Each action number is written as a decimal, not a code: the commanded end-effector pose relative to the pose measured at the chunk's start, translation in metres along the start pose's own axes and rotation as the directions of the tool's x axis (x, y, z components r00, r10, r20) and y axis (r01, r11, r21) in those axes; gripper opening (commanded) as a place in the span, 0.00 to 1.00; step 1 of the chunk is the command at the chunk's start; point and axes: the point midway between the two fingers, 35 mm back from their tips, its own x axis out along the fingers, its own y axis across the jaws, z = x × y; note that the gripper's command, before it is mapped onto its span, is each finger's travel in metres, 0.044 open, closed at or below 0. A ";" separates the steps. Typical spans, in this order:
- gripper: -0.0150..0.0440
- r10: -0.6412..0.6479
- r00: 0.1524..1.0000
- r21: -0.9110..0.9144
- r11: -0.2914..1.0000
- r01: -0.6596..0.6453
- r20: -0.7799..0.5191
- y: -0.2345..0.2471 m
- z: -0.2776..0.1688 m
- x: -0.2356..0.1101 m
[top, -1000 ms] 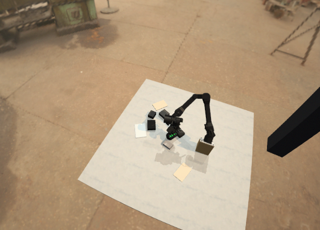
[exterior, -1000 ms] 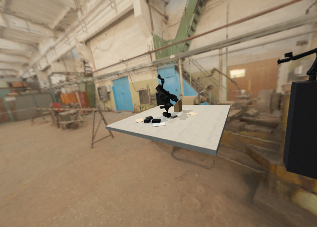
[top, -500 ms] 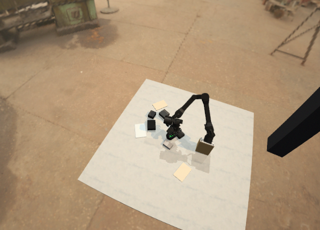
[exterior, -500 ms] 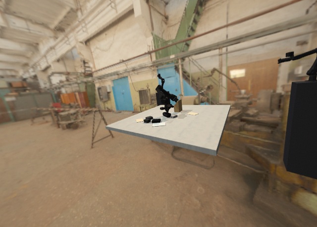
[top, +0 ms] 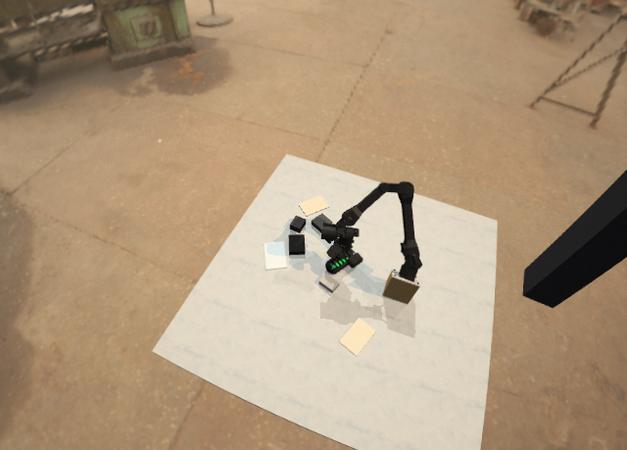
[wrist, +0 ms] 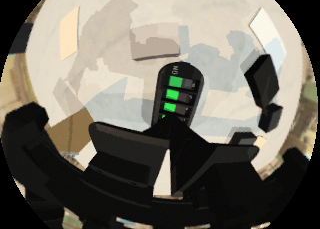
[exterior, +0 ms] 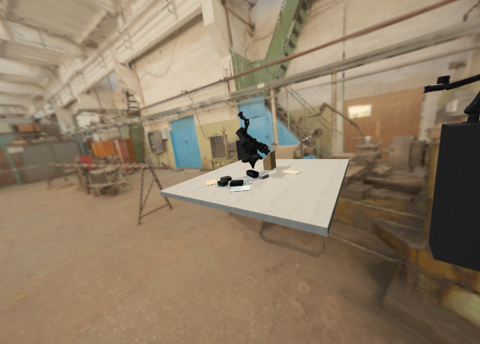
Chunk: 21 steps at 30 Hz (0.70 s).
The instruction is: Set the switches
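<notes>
Pressing controller unit (wrist: 175,97), gripper (wrist: 167,149) closed.

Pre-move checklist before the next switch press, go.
1. Controller unit flat on its base, switches up: ok.
2. Gripper shut with nothing in it, fit for poking: ok.
3. Gripper tip over the controller unit's near end: ok.
4. Underside label readable for the target pattern: not ok, hidden.
5. Far switches' state: green shows on three in the wrist view; the rest, cannot tell.
6. Small grey block apart from the unit: ok.
</notes>
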 end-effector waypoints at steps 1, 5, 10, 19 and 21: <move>0.25 0.006 1.000 0.004 1.000 -0.006 0.001 0.001 -0.001 -0.009; 0.25 0.006 1.000 0.004 1.000 -0.006 0.001 -0.007 0.006 -0.009; 0.25 0.005 1.000 0.005 1.000 -0.005 0.001 -0.019 0.019 -0.009; 0.25 0.005 1.000 0.004 1.000 -0.005 0.002 -0.020 0.019 0.002; 0.25 0.005 1.000 0.004 1.000 -0.005 0.002 -0.020 0.019 0.005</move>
